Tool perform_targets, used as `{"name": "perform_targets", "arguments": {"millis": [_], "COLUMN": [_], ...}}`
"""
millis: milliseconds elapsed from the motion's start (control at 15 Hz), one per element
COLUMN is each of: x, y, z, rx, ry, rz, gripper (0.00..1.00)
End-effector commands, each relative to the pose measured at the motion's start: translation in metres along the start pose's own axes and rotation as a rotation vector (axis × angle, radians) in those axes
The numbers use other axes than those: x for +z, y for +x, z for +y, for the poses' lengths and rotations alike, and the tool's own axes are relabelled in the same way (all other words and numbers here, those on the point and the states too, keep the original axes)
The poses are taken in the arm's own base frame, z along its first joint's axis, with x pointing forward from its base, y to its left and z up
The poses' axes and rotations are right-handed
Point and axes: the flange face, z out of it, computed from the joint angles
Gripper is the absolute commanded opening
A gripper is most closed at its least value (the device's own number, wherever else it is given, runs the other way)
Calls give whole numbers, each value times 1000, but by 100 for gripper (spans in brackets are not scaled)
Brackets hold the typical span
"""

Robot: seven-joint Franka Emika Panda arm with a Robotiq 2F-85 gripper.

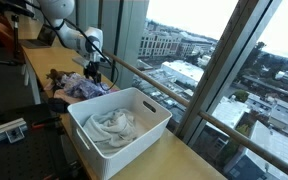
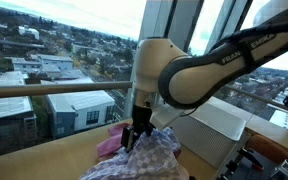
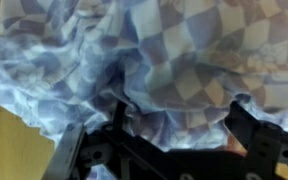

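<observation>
Gripper: the gripper (image 2: 134, 136) hangs straight down from the arm's wrist with its jaws spread wide and nothing clamped between them.
Fingers: in the wrist view the two dark fingers (image 3: 246, 128) stand well apart, and folds of fabric fill the gap between them.
Nearest thing: a blue-and-white checked cloth (image 3: 174, 60) lies crumpled right under the gripper (image 1: 94, 72). The fingertips are down at its top folds; I cannot tell whether they press in.
Where the cloth lies: the checked cloth (image 1: 84, 88) sits in a loose heap on the wooden counter (image 1: 189, 162) that runs along the window, just beside the basket.
Beside it: a pink garment (image 2: 109, 146) pokes out from under the checked cloth (image 2: 152, 158) on the window side.
Basket: a white laundry basket (image 1: 136, 137) stands upright on the counter, near the heap, apart from the gripper.
In the basket: a pale, bunched-up cloth (image 1: 112, 128) lies at the bottom.
Background: a railing (image 2: 44, 90) crosses the glass, with city rooftops below.
</observation>
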Motion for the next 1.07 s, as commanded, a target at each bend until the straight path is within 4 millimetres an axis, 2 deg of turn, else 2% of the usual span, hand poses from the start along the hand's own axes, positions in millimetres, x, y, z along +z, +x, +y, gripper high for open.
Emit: {"name": "perform_targets", "arguments": {"millis": [0, 267, 333, 400, 533, 600, 800, 1000], "x": [19, 80, 97, 110, 125, 124, 104, 78], "y": [7, 1, -1, -3, -7, -6, -3, -4], "z": [2, 32, 40, 46, 53, 53, 51, 58], "rx": [26, 50, 56, 61, 69, 71, 79, 87], "ry": [8, -20, -29, -36, -43, -42, -45, -58], "rz": [-79, -158, -177, -194, -215, -213, -200, -174], "gripper": [100, 100, 75, 74, 59, 52, 29, 8]}}
